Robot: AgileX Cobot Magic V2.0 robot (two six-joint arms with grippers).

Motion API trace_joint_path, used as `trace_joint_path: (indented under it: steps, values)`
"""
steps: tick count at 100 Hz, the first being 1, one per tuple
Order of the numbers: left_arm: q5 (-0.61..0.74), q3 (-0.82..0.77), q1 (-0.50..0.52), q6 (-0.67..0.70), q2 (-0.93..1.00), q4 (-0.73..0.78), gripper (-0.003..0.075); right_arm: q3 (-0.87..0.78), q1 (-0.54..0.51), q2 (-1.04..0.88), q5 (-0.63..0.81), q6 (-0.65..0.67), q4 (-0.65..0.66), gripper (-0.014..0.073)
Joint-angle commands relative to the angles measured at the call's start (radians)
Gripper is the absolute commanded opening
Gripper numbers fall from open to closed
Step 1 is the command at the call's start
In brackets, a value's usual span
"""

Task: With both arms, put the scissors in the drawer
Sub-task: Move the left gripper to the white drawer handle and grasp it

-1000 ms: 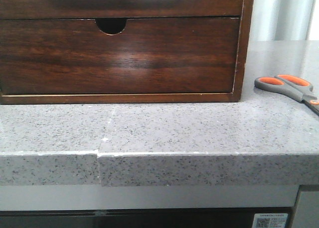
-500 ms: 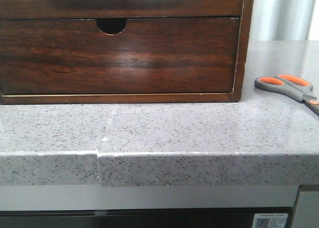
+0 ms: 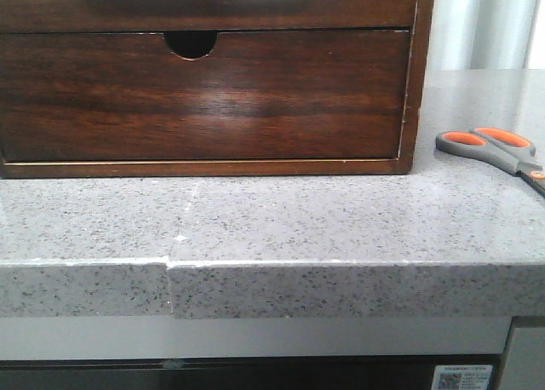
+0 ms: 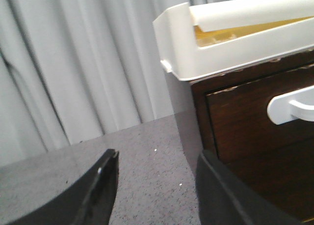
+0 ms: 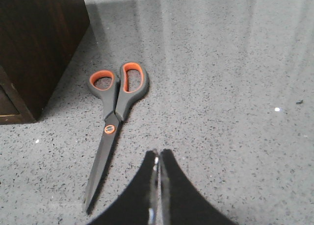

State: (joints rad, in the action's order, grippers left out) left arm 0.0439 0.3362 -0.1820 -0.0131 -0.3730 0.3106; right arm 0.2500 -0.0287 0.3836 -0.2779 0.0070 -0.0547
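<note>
Two grippers: neither holds anything.
Right gripper (image 5: 158, 185): fingers pressed together with no gap, hovering above the counter just beside the blade end of the scissors.
Left gripper (image 4: 157, 185): fingers spread wide apart, nothing between them, beside the wooden box (image 4: 255, 136) near its white handle (image 4: 289, 107).
Scissors (image 5: 114, 122): lying flat and closed on the grey speckled countertop (image 5: 221, 87), close to the box's corner but apart from it; orange-lined loops point away from the right gripper, blades toward it. In the front view the scissors (image 3: 494, 150) sit at the far right, partly cut off.
Drawer (image 3: 200, 96): appears fully pushed in, its notch (image 3: 190, 43) at the top edge unoccupied.
White tray (image 4: 230, 33): rests on top of the box.
Handling: likely light, rigid and thin; the flat metal blades look slick and sit low against the stone, so a pinch there could slip.
Hold point: probably best across the grey handle neck near the pivot, where the body is thicker and less slippery.
Risk: blades could swing open if lifted by one loop.
</note>
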Motion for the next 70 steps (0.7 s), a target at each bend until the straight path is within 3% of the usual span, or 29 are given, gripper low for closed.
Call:
trace_joint_path:
  steps: [1, 30, 43, 58, 70]
  values:
    - [0.101, 0.055, -0.052, -0.002, -0.055, 0.086, 0.0344, 0.036, 0.000, 0.014, 0.083, -0.007, 0.003, -0.0061]
    - [0.189, 0.125, -0.221, -0.002, -0.288, 0.377, 0.0344, 0.036, 0.000, 0.014, 0.083, -0.007, 0.003, -0.0061]
    - [0.199, 0.173, -0.291, -0.002, -0.397, 0.398, 0.0344, 0.036, 0.000, 0.014, 0.083, -0.007, 0.003, -0.0061]
    - [0.202, 0.233, -0.366, -0.002, -0.507, 0.567, 0.0344, 0.036, 0.000, 0.014, 0.083, -0.007, 0.003, -0.0061]
    - [0.202, 0.279, -0.405, -0.002, -0.577, 0.588, 0.0344, 0.036, 0.000, 0.014, 0.083, -0.007, 0.003, -0.0061]
